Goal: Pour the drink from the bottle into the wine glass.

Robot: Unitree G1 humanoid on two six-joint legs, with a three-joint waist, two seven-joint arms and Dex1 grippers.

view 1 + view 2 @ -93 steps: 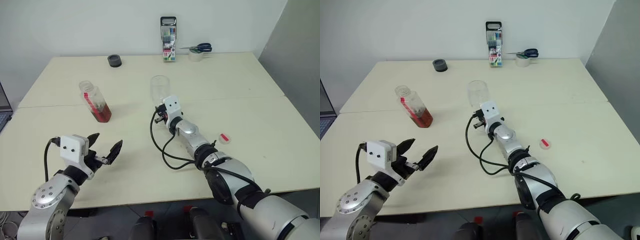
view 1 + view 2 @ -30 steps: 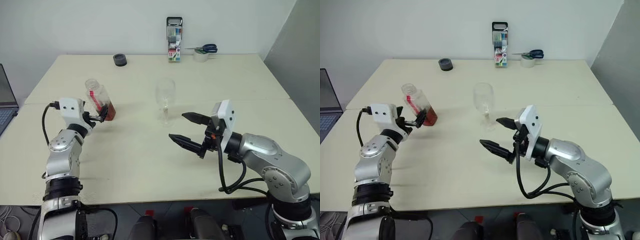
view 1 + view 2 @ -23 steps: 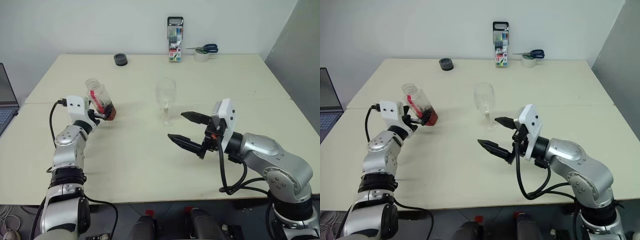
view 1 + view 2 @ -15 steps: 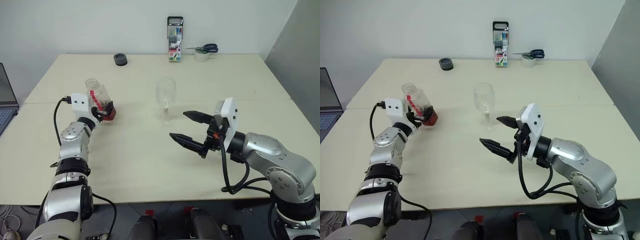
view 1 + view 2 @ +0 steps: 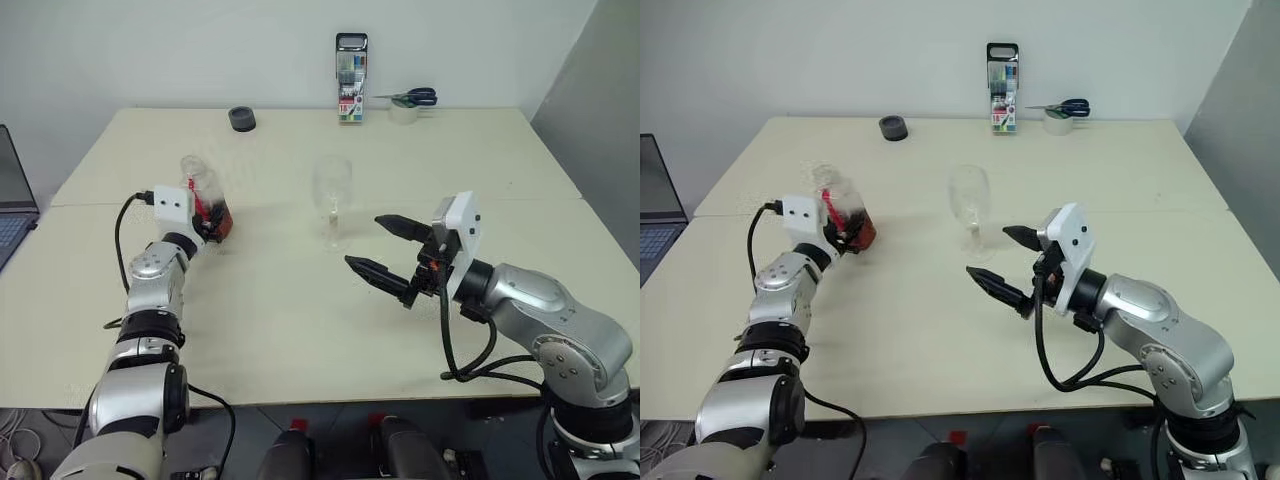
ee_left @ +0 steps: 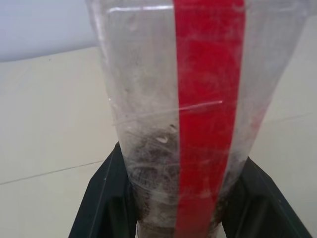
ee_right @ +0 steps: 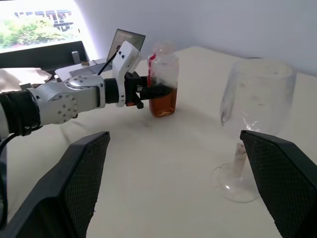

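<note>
On the table's left, the left gripper [image 5: 212, 226] pinched the light, slippery-looking bottle [image 5: 206, 200] low on its body, sensibly, while the right gripper [image 5: 386, 249] hung spread beside the fragile wine glass [image 5: 332, 200].

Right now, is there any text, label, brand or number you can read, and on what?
None can be read.
bottle: its red label strip shows no letters.
marker case: printing at its lower end, too small to read.
wine glass, tape roll, scissors: no markings visible.
</note>
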